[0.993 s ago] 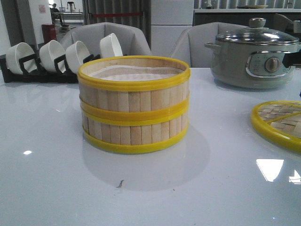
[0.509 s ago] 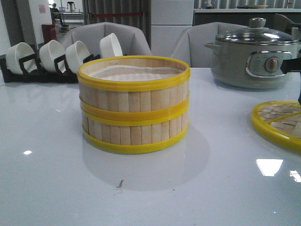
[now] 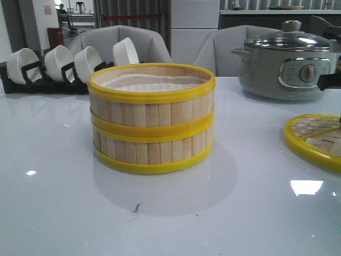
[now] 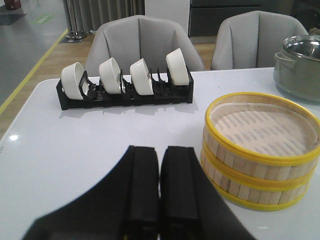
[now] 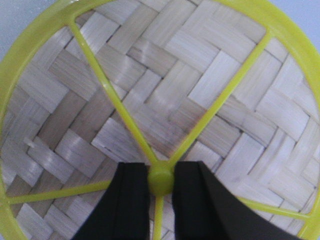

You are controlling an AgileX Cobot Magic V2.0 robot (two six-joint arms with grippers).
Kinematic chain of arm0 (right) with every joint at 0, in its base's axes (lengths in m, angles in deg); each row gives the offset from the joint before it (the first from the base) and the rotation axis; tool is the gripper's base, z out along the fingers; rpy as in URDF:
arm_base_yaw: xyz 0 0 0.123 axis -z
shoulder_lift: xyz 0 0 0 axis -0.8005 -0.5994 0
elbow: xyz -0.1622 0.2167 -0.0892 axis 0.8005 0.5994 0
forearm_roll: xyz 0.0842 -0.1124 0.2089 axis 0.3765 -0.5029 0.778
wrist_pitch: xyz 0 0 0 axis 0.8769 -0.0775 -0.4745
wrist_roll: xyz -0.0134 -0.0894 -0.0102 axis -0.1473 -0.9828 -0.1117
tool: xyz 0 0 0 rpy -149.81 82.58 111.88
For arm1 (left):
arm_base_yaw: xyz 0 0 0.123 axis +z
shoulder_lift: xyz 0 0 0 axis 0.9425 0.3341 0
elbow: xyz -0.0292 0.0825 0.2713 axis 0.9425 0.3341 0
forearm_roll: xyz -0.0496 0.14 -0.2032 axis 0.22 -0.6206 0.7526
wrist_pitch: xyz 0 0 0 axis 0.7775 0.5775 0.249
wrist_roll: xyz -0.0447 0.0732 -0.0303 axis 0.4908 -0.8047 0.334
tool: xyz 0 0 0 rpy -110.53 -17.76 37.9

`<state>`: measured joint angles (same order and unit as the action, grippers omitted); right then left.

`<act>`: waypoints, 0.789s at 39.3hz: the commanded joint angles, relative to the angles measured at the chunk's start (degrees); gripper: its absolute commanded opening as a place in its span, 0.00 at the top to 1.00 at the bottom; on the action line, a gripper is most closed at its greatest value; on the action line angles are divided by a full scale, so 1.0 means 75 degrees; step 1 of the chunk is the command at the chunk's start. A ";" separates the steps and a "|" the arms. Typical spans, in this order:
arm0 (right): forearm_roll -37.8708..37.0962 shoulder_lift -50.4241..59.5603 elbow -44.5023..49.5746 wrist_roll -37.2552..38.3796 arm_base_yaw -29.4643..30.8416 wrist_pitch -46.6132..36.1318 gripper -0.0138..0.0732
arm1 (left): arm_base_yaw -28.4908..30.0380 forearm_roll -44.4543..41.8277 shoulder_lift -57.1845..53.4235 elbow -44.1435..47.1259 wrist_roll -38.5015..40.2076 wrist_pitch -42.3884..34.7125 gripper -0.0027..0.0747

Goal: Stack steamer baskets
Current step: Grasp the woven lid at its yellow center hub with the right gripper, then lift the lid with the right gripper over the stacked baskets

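Baskets (image 3: 152, 120) stacked mid-frame; right gripper (image 5: 161, 181) clamped on lid (image 5: 160, 100) knob (image 5: 161, 181), left gripper (image 4: 160, 185) closed empty; next, lift lid.

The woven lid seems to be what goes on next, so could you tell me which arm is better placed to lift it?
The right. Its gripper already straddles the woven lid's yellow knob, while the left gripper hangs shut beside the stacked steamer baskets.

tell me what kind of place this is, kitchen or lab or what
Likely a dining or kitchen-style demo setup inside a larger hall, not a home. A white table holds stacked steamer baskets, an electric pot and a rack of white bowls, with grey chairs behind it.
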<state>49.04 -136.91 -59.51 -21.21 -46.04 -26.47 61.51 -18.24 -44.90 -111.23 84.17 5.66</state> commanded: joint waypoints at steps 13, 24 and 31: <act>0.0000 0.0668 -0.0358 -0.0085 -0.0147 -0.0148 0.78 | 0.0025 0.0063 0.0050 -0.0197 0.0054 -0.0677 0.85; 0.0000 0.1463 -0.2208 -0.0085 -0.1217 0.1266 0.78 | 0.0025 0.0063 0.0050 -0.0197 0.0054 -0.0677 0.85; 0.0000 0.1407 -0.3991 -0.0092 -0.2438 0.2266 0.78 | 0.0025 0.0063 0.0050 -0.0197 0.0054 -0.0677 0.85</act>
<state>49.04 -129.41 -82.33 -21.21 -60.16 -10.78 61.51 -18.24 -44.90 -111.23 84.17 5.66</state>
